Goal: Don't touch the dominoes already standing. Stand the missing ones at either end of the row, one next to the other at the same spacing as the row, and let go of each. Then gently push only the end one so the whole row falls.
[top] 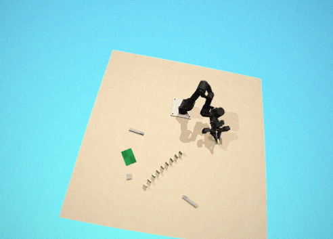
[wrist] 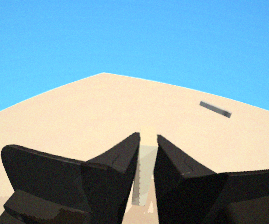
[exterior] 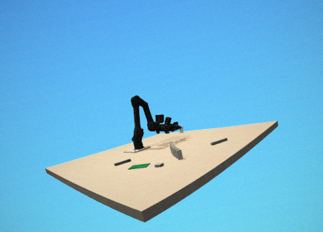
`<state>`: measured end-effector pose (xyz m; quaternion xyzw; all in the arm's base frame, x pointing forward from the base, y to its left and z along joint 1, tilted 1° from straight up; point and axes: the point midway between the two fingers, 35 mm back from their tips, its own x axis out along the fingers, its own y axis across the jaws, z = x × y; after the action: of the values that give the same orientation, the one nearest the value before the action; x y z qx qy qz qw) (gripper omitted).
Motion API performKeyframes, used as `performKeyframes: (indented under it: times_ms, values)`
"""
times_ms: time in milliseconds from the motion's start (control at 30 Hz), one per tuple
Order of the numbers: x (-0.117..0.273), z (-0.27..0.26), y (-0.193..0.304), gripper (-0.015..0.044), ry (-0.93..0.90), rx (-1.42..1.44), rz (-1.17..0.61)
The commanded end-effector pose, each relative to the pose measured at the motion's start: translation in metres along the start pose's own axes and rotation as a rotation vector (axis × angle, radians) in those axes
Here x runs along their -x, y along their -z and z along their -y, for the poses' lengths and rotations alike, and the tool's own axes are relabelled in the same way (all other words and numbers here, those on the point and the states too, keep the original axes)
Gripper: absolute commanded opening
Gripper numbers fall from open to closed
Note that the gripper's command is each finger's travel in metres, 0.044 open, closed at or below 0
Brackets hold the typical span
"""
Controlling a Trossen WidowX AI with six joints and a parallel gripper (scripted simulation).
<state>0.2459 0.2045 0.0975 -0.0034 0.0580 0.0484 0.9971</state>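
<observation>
The pale table (top: 152, 90) (exterior: 131, 183) (wrist: 85, 110) spreads out beneath everything else here. My black arm (top: 203, 87) (exterior: 136, 120) rises from a white base plate (top: 174, 114) (exterior: 129, 151), bends at its elbow and reaches out over the tabletop.

Past the base plate runs the row of dominoes (top: 162, 168) (exterior: 176, 150), a slanting line of thin upright pieces, evenly spaced, with gaps between them.

At the end of my arm is my pincer (top: 216, 141) (exterior: 180, 127) (wrist: 146, 139), raised above the table and nearer one end of the row than the other, well apart from it. Its fingers are nearly closed, a narrow gap between them, and they grip a pale domino (top: 217, 142) (exterior: 182, 130) (wrist: 144, 172). I have it roughly upright, its lower part reaching below my fingertips.

A flat green patch (top: 128, 157) (exterior: 139, 166) lies off to the other side of the row. Two long grey bars lie on the table: one (top: 136, 131) (exterior: 122, 162) between the base plate and the green patch, the other (top: 190, 201) (exterior: 218, 141) (wrist: 215, 109) across the row from it.

Smallest of the loose things, a grey block (top: 128, 177) (exterior: 159, 165) sits near the green patch, between it and the far end of the row.
</observation>
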Motion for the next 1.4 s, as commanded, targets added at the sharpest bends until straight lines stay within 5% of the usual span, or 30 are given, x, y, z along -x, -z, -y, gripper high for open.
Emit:
performKeyframes:
  times_ms: [0,1067,1367]
  values:
    - [-0.001,0.0,0.008,0.0029,-0.002,-0.006,-0.004]
    - [-0.005,0.008,0.053,0.0029,0.008,-0.001,-0.026]
    - [-0.005,0.008,0.053,0.0266,0.008,-0.001,-0.026]
